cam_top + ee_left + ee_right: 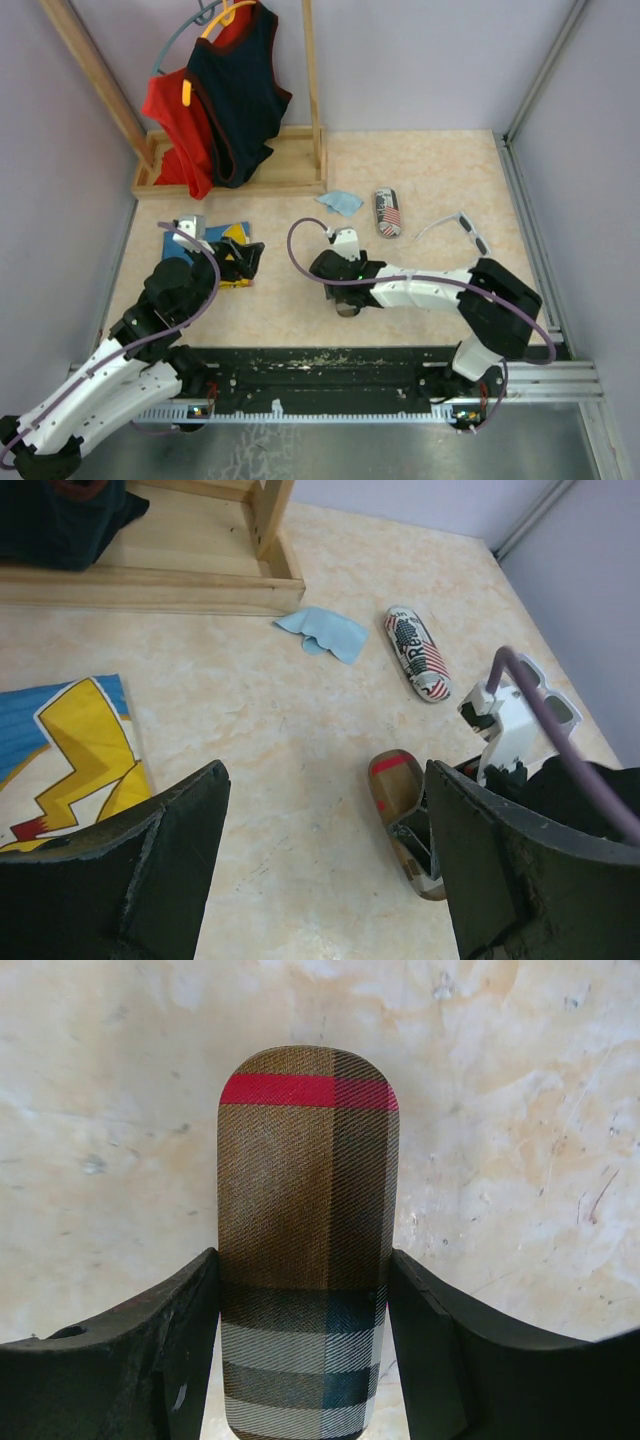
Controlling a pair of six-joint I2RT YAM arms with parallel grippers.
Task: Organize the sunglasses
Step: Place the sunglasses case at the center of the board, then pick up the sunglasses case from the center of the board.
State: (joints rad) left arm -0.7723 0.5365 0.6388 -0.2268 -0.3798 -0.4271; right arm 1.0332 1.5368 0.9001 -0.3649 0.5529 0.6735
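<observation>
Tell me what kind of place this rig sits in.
Probably a robot test cell, not a home: plain walls framed by aluminium posts, a metal mounting rail at the front, and staged props like the wooden rack of tops.

I was working in a robotics lab test cell, not a home. Plain pale lavender partition walls (420, 60) closed the bench in, held by aluminium framing (545, 70). The arms' bases sat on a black slotted rail (320, 368) at the edge of a marble-print tabletop (450, 170). A bare wooden rack (295, 160) hung with tops (235, 90) stood at the back.
</observation>
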